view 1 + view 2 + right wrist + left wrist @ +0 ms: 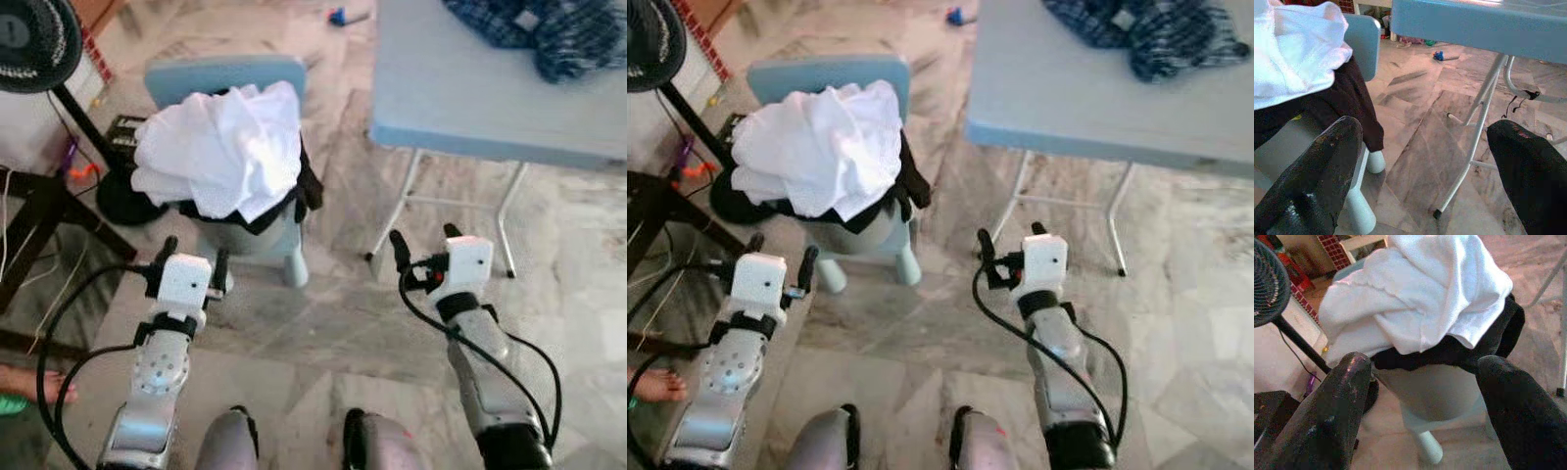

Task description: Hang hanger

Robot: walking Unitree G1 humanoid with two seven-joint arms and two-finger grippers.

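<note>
From the head camera, a pale blue plastic chair (230,88) heaped with crumpled white cloth (220,147) over a black garment (294,191) serves as the landmark. The left end effector (192,257) hovers just in front of the chair, its fingers spread and holding nothing. The right end effector (425,240) is beside the chair, toward the light blue folding worktop (470,93), likewise spread and empty. A dark blue checked garment (549,34) lies on the worktop's far part. A black standing fan (34,44) is on the chair's other side, and a person's bare foot (39,387) rests on the marble floor (323,323) near the left arm.

The left wrist view looks between two black fingers (1334,416) straight at the cloth pile, the black garment hanging beneath.

The right wrist view takes in the chair's edge, the worktop's white metal legs (1474,142) and the floor.

I can make out no hanger anywhere; it may be buried under the pile. The likely risk is closing on loose cloth instead, dragging the heap off the chair.
</note>
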